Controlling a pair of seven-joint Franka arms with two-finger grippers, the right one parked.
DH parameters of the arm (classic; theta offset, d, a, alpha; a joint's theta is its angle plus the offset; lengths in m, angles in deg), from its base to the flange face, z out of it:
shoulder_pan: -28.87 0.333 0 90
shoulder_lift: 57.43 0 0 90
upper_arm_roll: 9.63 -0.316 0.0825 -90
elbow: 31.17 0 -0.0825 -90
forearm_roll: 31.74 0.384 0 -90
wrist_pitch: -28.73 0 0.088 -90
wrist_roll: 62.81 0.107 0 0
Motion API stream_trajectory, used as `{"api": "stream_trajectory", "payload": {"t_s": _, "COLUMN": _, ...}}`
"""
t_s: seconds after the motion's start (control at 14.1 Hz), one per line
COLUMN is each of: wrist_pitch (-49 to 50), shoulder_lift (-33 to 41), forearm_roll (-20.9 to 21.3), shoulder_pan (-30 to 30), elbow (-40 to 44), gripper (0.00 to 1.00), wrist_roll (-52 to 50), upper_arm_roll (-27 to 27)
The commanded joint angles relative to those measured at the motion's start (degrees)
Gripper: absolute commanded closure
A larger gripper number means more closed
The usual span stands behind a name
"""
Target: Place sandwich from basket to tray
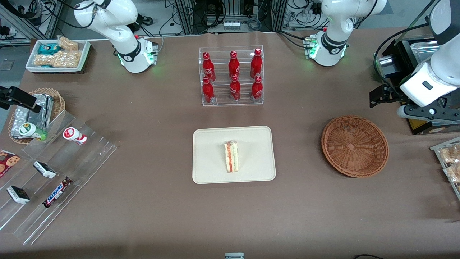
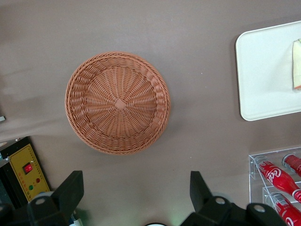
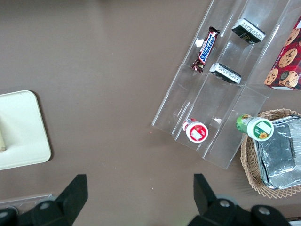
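My gripper [image 2: 133, 197] hangs spread and empty above the bare basket [image 1: 355, 145], since the sandwich [image 1: 231, 156] lies on the tray [image 1: 208, 169].

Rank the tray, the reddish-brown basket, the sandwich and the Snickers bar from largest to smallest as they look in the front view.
1. tray
2. basket, somewhat smaller
3. sandwich
4. Snickers bar, close to the sandwich, so that order is unsure.
The open gripper hangs above the table beside the empty basket.
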Motion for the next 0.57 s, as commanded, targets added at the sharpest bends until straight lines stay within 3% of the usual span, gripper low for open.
{"api": "stream_trajectory", "payload": {"t_s": 0.0, "wrist_pitch": 1.66, "shoulder_lift": 0.30, "forearm_roll": 0.28, "shoulder_pan": -0.21, "elbow": 0.66, "gripper": 0.00, "wrist_roll": 0.19, "upper_arm_roll": 1.01}}
{"api": "stream_trajectory", "payload": {"t_s": 0.5, "wrist_pitch": 1.66, "shoulder_lift": 0.30, "forearm_roll": 0.63, "shoulder_pan": -0.21, "elbow": 0.31, "gripper": 0.00, "wrist_roll": 0.37, "upper_arm_roll": 2.34}}
